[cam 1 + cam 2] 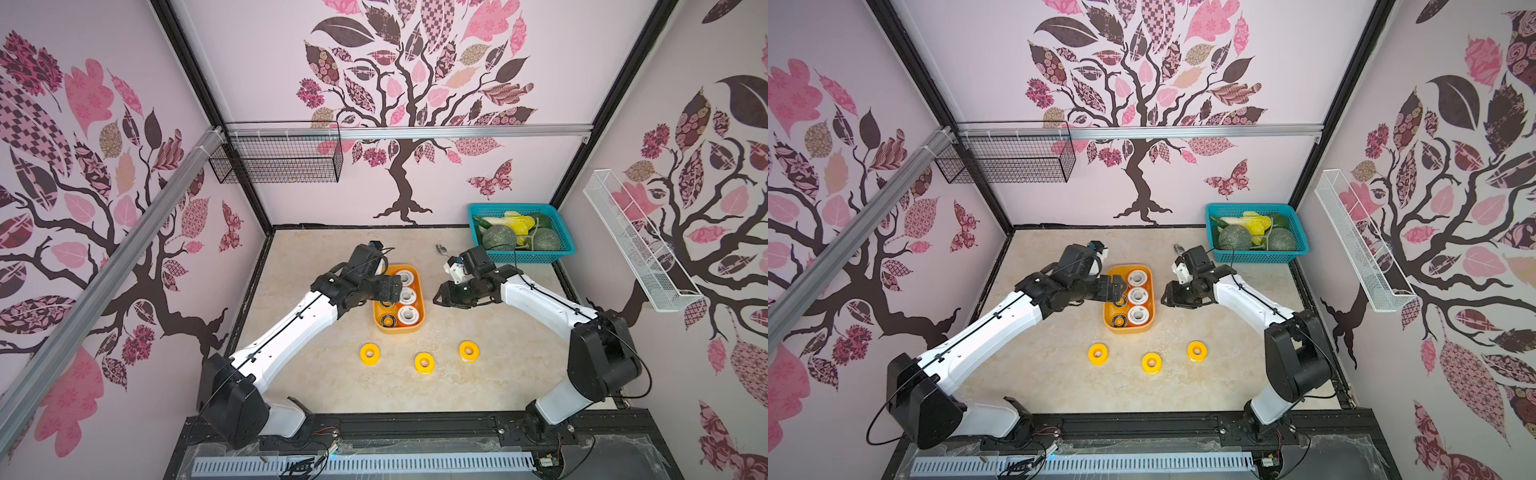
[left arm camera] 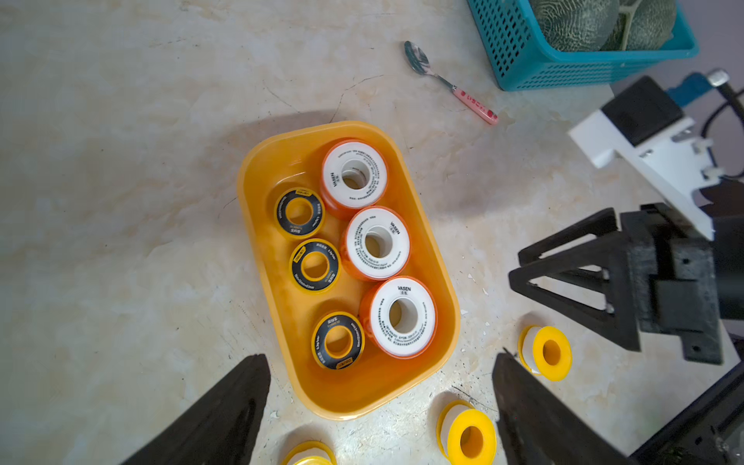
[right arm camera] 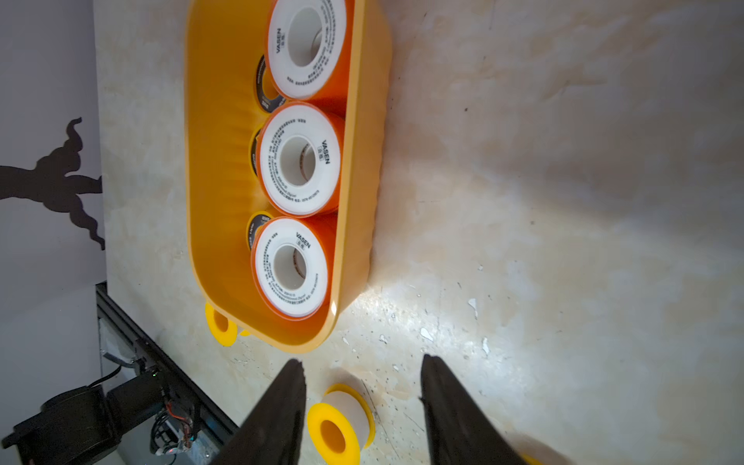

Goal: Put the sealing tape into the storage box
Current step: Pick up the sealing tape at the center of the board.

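Fetching a yellow roll looks like the step in hand. The left roll (image 1: 369, 354), middle roll (image 1: 424, 363) and right roll (image 1: 468, 351) lie flat, hole up, on the worktop (image 1: 324, 386). They sit at the lower centre of both top views, well apart from one another and outside the box (image 1: 400, 329). Just above them in the frame, the box holds three orange rolls (image 2: 376, 243) in one row and three black rolls (image 2: 315, 265), which sit lower, in the other. The left jaws hang over the black row, spread wide with nothing between them. The right jaws, just right of the box, stand partly apart and are also empty. In the right wrist view a yellow roll (image 3: 340, 426) shows on the worktop, low in the frame, seen through their gap. To do it well, I would drop the right jaws straight down over that roll and widen them enough to straddle its flanges. They should close across the full width, not on the hole, and lift clear of the box wall before swinging in. Floor space looks nearly used up, so the roll probably has to rest on the black row. The left arm should first draw back so the two arms do not meet. Farther off, at the upper right, the spoon (image 1: 441, 249) and the basket (image 1: 523, 257) play no part.
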`<action>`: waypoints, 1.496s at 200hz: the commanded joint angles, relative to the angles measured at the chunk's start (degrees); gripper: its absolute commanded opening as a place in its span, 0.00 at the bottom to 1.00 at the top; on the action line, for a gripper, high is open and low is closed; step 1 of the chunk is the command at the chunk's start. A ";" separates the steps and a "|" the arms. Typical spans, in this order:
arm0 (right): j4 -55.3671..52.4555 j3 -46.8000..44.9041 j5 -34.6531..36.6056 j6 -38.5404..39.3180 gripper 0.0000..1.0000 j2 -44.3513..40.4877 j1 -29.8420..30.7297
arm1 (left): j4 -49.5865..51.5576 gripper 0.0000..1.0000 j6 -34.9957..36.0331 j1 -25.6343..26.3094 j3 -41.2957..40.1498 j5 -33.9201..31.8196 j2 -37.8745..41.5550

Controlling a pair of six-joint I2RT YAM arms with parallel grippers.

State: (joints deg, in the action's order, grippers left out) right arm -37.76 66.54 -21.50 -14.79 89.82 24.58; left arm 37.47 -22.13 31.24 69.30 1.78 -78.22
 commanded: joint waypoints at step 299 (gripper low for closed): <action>-7.71 -18.02 23.41 -7.62 0.84 -6.64 9.56 | 2.60 0.92 4.79 -16.83 -11.78 3.02 10.54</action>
State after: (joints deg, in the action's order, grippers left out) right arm -47.48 47.86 1.78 -22.04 81.43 33.63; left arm 39.70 -17.93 14.55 57.65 5.78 -68.29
